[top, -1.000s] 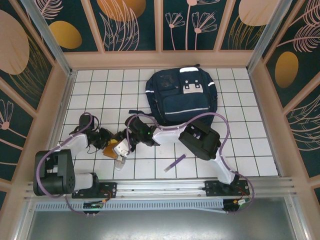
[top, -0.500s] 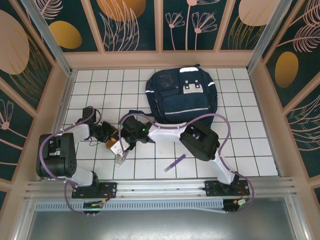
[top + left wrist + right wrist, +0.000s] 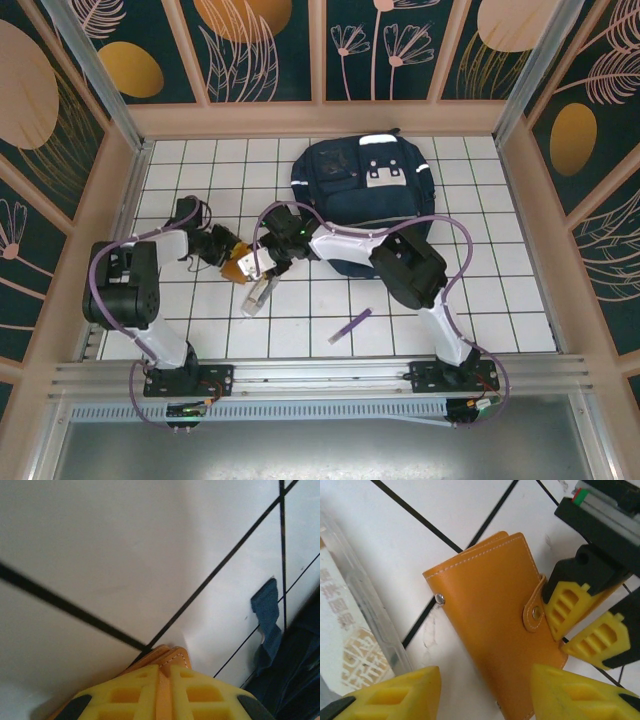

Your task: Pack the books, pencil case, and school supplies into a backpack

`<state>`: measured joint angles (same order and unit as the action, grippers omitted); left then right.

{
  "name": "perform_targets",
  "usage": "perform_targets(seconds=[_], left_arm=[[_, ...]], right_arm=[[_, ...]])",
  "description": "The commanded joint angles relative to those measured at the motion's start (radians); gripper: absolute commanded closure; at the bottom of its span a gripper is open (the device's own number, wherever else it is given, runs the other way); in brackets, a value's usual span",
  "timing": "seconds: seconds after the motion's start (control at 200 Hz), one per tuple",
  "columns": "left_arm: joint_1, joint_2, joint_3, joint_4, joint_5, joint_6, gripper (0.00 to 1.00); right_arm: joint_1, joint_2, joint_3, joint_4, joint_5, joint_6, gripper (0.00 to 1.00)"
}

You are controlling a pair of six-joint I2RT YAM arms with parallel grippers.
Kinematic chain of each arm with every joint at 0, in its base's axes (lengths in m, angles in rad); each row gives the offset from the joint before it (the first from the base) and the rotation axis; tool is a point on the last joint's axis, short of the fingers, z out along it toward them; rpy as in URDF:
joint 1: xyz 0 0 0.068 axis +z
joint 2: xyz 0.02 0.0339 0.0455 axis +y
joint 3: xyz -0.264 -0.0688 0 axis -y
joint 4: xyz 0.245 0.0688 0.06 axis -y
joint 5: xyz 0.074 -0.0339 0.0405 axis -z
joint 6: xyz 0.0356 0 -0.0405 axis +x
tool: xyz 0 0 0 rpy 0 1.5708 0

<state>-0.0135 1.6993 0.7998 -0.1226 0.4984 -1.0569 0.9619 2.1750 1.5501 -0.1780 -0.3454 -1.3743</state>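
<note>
An orange-brown book with a leather cover and snap strap lies on the white tiles, and my left gripper is shut on its strap-side edge. In the left wrist view the yellow fingers pinch the book's edge. From above, the left gripper and the book sit left of the navy backpack. My right gripper hovers open over the book, its fingers clear of it. A long clear pencil case lies beside the book. A purple pen rests nearer the front. The pencil case is in view.
Wooden walls enclose the tiled table. A loose strap of the backpack trails onto the tiles close to the book. The clear pencil case lies just in front of both grippers. The right arm's elbow overlaps the backpack's near edge.
The left gripper has carried the orange-brown book back and to the right, toward the backpack. The right gripper moved along with it, and the clear pencil case shifted the same way.
</note>
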Motion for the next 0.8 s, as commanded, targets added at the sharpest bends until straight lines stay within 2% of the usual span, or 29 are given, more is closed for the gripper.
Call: perform_targets(seconds=[0.0,0.185,0.275,0.34,0.485,0.581,0.796], left_arm=[[-0.006,0.064,0.003,0.001,-0.011,-0.056,0.86],[-0.007,0.074,0.009,0.005,0.002,-0.044,0.85],[-0.008,0.085,0.023,-0.003,0.015,-0.028,0.83],[-0.008,0.088,0.042,-0.023,0.009,-0.004,0.81],[-0.008,0.087,0.072,-0.060,-0.023,0.027,0.81],[-0.008,0.105,0.074,-0.059,-0.020,0.026,0.81],[-0.013,0.139,0.116,-0.051,-0.015,0.021,0.82]], right_arm=[[0.014,0.055,0.039,0.022,0.059,-0.033,0.50],[0.029,0.132,0.036,0.122,0.185,-0.074,0.51],[0.031,0.135,0.008,0.178,0.211,-0.073,0.63],[0.029,0.117,-0.010,0.189,0.189,-0.082,0.63],[0.015,0.085,0.077,-0.038,0.041,-0.122,0.54],[0.006,0.113,0.186,-0.189,0.019,-0.122,0.52],[-0.022,0.142,0.184,-0.169,0.065,-0.110,0.52]])
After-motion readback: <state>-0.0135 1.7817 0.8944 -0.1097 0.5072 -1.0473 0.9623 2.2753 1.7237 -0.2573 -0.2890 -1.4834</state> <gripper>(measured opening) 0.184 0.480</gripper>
